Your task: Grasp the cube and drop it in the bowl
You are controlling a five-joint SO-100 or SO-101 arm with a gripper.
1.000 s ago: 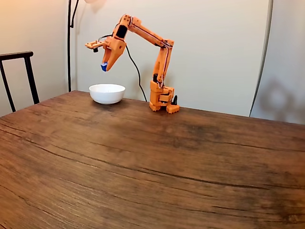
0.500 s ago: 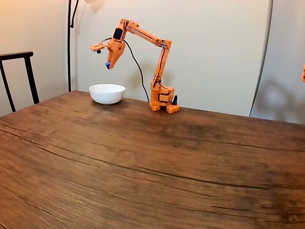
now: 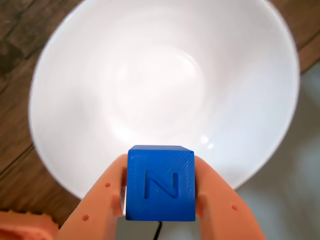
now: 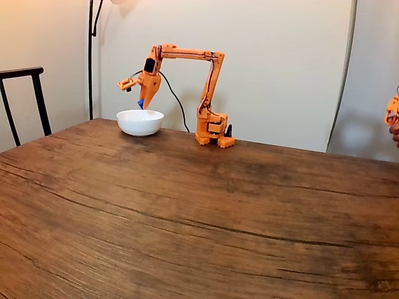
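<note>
A bright blue cube (image 3: 160, 182) with an embossed N on its face is pinched between my two orange fingers (image 3: 97, 205). My gripper (image 3: 160, 190) is shut on it. Directly below lies the white glossy bowl (image 3: 100, 75), its inside bare. In the fixed view my orange gripper (image 4: 142, 103) hangs just above the bowl (image 4: 139, 122) at the far left of the wooden table, with the cube (image 4: 141, 103) at its tip, over the bowl's rim area.
The arm's base (image 4: 212, 134) stands right of the bowl near the table's far edge. A dark chair (image 4: 25, 99) is at the left. A hand holding an orange part (image 4: 393, 115) shows at the right edge. The wooden table (image 4: 199, 218) spreads toward the camera.
The arm has lowered, carrying the cube down from well above the bowl to just over it. A hand with an orange part has entered at the right edge.
</note>
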